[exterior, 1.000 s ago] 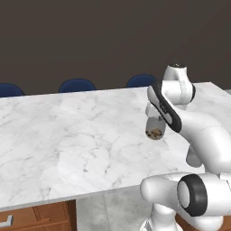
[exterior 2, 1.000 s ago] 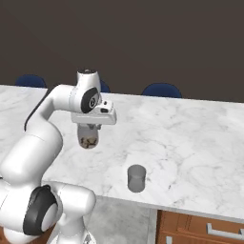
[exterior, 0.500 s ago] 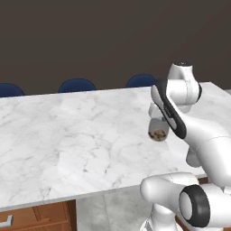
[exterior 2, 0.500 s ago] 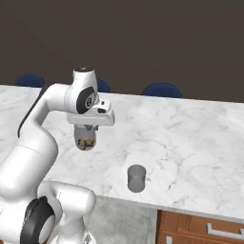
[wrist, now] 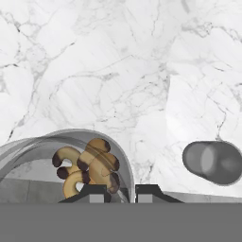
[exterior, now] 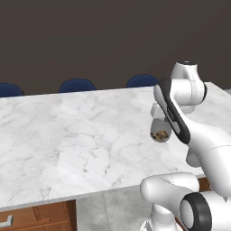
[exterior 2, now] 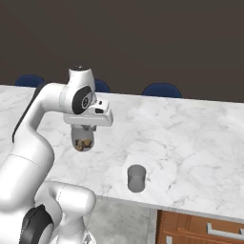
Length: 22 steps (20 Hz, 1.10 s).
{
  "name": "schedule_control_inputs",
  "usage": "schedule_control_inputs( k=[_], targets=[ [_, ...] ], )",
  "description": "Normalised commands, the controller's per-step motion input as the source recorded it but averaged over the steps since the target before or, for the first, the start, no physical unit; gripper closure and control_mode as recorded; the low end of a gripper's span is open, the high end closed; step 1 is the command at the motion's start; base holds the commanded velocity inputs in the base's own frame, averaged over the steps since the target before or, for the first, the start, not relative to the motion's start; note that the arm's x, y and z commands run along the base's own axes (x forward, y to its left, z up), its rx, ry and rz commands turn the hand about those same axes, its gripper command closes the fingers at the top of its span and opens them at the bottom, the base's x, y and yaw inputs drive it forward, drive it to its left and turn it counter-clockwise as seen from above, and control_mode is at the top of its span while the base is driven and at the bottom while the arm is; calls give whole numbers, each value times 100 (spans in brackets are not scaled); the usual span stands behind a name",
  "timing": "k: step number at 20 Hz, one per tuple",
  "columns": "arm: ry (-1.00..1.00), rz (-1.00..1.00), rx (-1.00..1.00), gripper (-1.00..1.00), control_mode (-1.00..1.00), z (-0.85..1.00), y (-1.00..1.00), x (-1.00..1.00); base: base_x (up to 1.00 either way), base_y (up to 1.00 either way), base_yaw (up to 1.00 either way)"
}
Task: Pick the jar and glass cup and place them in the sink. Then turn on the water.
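1. Bench (exterior: 67,135): wide white marble slab, grey-veined, broad bare surface running to its far edge.
2. Jar (exterior 2: 83,139): clear glass cylinder, brown-golden curled bits inside, hanging above the bench, inward from the near edge.
3. Glass cup (exterior 2: 137,178): plain grey translucent tumbler, upright just inside the near edge, apart from jar.
4. Gripper (wrist: 131,191): jaws narrow, clamped on the jar's rim.
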Motion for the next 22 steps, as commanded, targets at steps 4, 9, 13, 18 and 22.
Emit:
schedule_control_inputs(
  k=[4, 9, 13, 18, 22],
  targets=[
    [0, 0, 0, 100, 100, 5, 0, -2, -8, 0, 0],
    [0, 0, 0, 100, 100, 0, 0, 0, -35, -11, -7],
    [0, 0, 0, 100, 100, 0, 0, 0, -36, -41, -28],
    [0, 0, 0, 100, 100, 0, 0, 0, -39, -31, -39],
    [0, 0, 0, 100, 100, 0, 0, 0, -32, -21, -47]
  ],
)
